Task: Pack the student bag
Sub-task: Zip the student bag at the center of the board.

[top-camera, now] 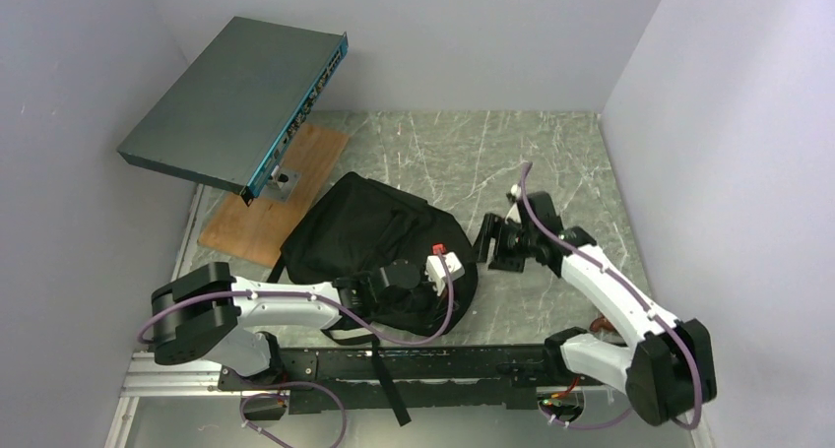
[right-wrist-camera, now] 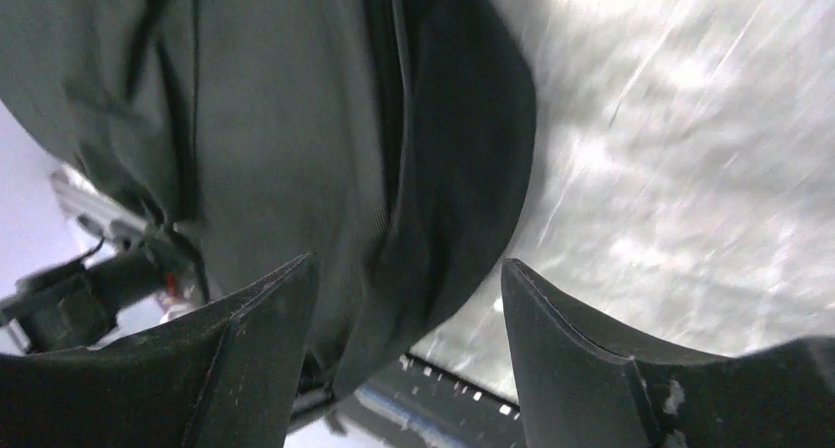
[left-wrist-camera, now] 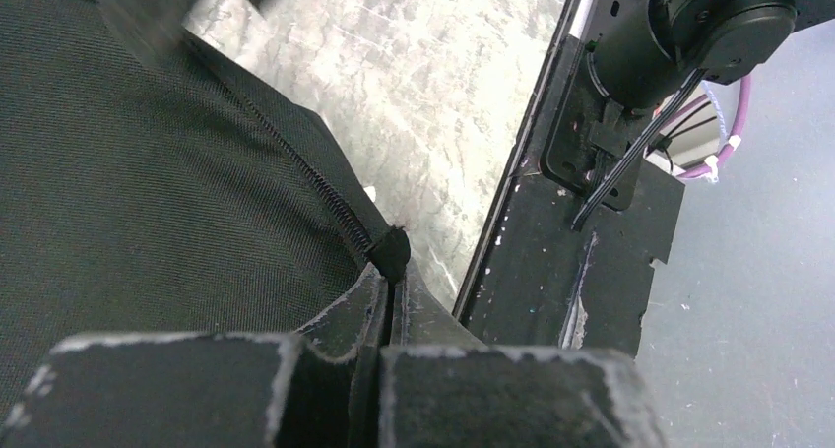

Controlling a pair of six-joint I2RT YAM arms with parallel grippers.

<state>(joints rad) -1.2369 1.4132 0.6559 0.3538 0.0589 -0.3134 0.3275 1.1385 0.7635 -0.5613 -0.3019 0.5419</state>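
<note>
**A:** What are the grippers doing?

**B:** The left gripper (left-wrist-camera: 382,315) is closed, pinching a fold of the bag (top-camera: 364,226) right at the end of its zip (left-wrist-camera: 295,158). The right gripper (right-wrist-camera: 409,271) has its jaws spread with nothing between them. It sits just off the bag's right side, pointing at it.

**A:** And the bag?

**B:** It lies flat in the middle of the table (top-camera: 551,162), with its near edge by the arm bases. Beyond its far-left corner there is a board (top-camera: 276,187), with a grey box (top-camera: 236,103) propped at a tilt above it.

**A:** Which step is this?

**B:** I'd say the bag is being worked on, not loaded. The left gripper anchors it and the right is free. The zip looks shut at the pinched end. I can't find the pull, and I can't tell whether anything is inside.

**A:** What does the next move need?

**B:** Probably the left gripper holds firm so the soft fabric stays taut. The right gripper then has to close on something small, such as the pull or a lip of fabric, not the bulk of the bag. The cloth will likely bunch if pushed.
</note>
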